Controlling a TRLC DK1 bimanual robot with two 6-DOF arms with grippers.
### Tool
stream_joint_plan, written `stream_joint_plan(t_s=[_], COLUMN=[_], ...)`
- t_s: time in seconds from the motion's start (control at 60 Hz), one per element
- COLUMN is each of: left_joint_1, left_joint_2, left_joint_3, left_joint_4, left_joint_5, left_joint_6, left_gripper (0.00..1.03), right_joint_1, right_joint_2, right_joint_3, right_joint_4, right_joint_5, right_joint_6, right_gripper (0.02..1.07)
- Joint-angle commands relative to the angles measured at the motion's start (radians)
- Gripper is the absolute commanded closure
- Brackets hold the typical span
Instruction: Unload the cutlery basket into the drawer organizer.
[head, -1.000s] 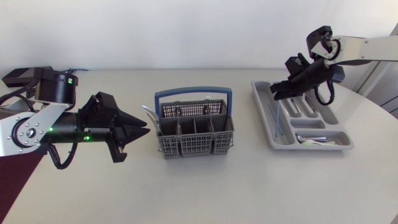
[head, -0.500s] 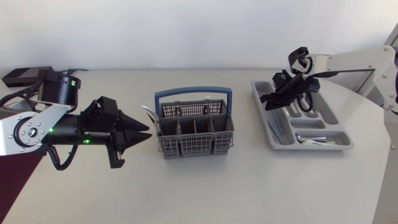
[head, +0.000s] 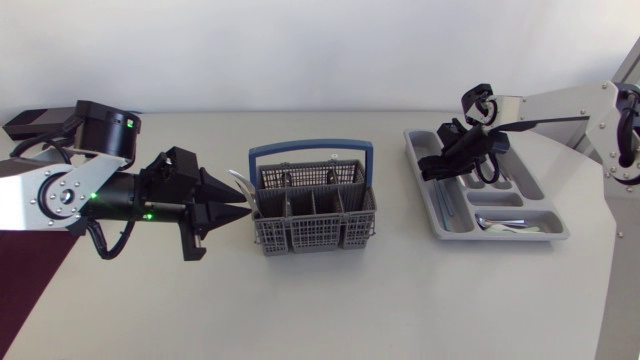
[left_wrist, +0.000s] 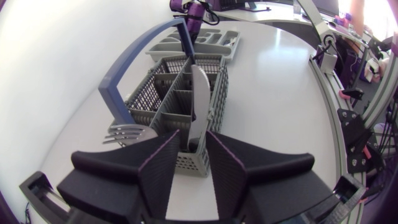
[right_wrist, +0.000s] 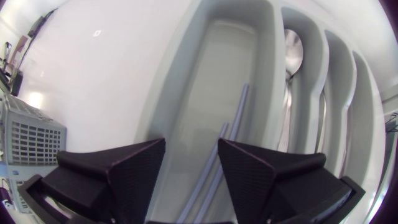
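**Asker:** Where was the basket?

**Describer:** The grey cutlery basket (head: 312, 215), with a blue handle (head: 310, 149) arched over it, stood in the middle of the white table (head: 320, 300); the grey organizer (head: 557, 232) lay well apart from it, on the right arm's side.

**Asker:** What was the left gripper doing?

**Describer:** The left gripper (head: 238, 208) slanted downward at the basket's left end, its tips just at the wall; its jaws were open by a narrow gap. In the wrist view a knife (left_wrist: 196, 102) stood upright in the nearest compartment, in line with that gap; the fingers (left_wrist: 165, 165) stood either side of it without clearly touching it. A fork stuck out of the neighbouring compartment, just beside the gripper.

**Asker:** And the right one?

**Describer:** The right gripper (head: 432, 166) hung over the organizer's long compartment, the one nearest the basket; its jaws were parted and held nothing. Thin blue-grey sticks (right_wrist: 239, 115) lay lengthwise in that compartment, under and ahead of the fingers; spoons (right_wrist: 291, 48) lay in the next compartment along.
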Motion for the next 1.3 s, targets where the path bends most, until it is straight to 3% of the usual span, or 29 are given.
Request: stream_joint_plan(t_s=[0.0,0.183,0.283,0.367,0.517,0.833,1.283], left_joint_1=[-0.018,-0.049,-0.05,-0.049,-0.052,-0.055,-0.055], left_joint_2=[0.024,0.034,0.047,0.064,0.095,0.132,0.147], left_joint_3=[0.025,0.027,0.036,0.042,0.051,0.088,0.128], left_joint_4=[-0.009,-0.009,-0.009,-0.009,-0.006,-0.005,-0.015], left_joint_5=[0.015,0.015,0.015,0.015,0.015,0.017,0.02], left_joint_6=[0.04,0.043,0.043,0.049,0.071,0.104,0.091], left_gripper=[0.69,0.69,0.69,0.69,0.7,0.93,1.0], right_joint_1=[0.011,0.017,0.013,0.011,0.013,0.016,0.043], right_joint_2=[-0.012,-0.057,-0.089,-0.121,-0.173,-0.238,-0.246], right_joint_3=[-0.06,-0.103,-0.126,-0.163,-0.23,-0.324,-0.348], right_joint_4=[0.027,0.049,0.053,0.064,0.092,0.13,0.152], right_joint_5=[0.001,0.015,0.015,0.015,0.014,0.007,0.004], right_joint_6=[-0.039,-0.044,-0.044,-0.049,-0.059,-0.066,-0.069], right_gripper=[0.32,0.26,0.12,0.07,0.07,0.07,0.07])
